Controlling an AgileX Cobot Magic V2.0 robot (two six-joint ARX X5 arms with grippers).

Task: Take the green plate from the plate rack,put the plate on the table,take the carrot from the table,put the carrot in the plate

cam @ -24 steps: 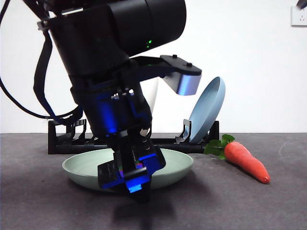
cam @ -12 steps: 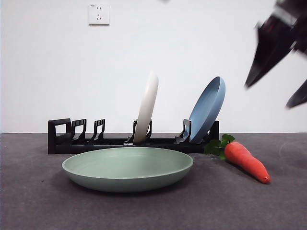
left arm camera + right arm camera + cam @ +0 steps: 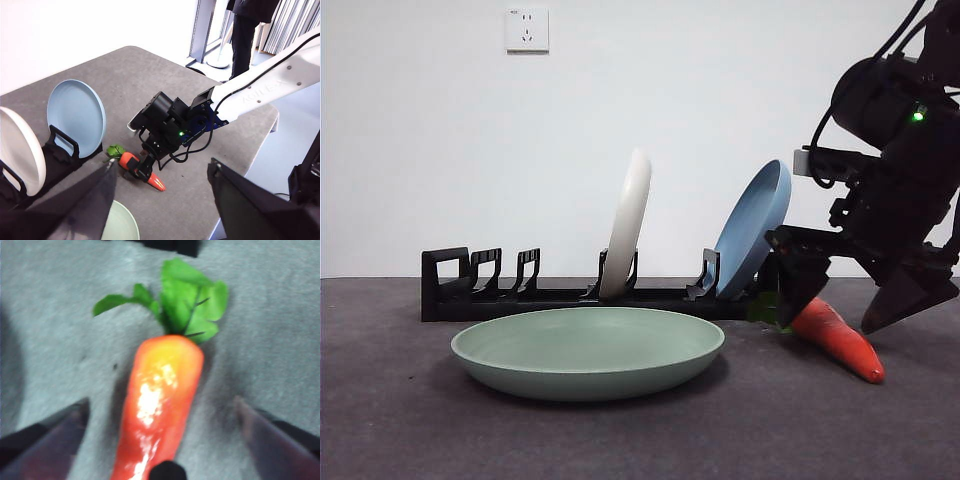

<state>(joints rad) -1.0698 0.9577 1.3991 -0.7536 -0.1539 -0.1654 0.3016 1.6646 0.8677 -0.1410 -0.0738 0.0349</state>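
The carrot [image 3: 840, 341] is lying flat on the table [image 3: 400, 420], just off the end of the plate rack [image 3: 560, 296] nearest the light blue plate [image 3: 753, 228]. Its long axis is running at a slant across the tabletop: in the front view the leafy thick end is pointing back twd the rack & the blue plate, while the narrow tip is pointing fwd & away from the rack. In the right wrist view the carrot [image 3: 161, 400] is sitting centred btwn the two black jaws, leaves [image 3: 180, 300] at the far end, jaws spread wide w/ bare table showing on each side of it, nothing gripped. The right gripper [image 3: 840, 295] is hanging low over the carrot, one jaw on either side, partly hiding the leaves in the front view; the left wrist view is showing the same gripper [image 3: 144, 170] down at the carrot [image 3: 142, 172]. The green plate [image 3: 588, 350] is resting flat on the table in front of the rack, well apart from the carrot. A cream-white plate [image 3: 626, 225] is standing upright in the rack, the blue one leaning in the end slot. The left gripper [image 3: 160, 200] is hovering high above the table, jaws wide apart & holding nothing.
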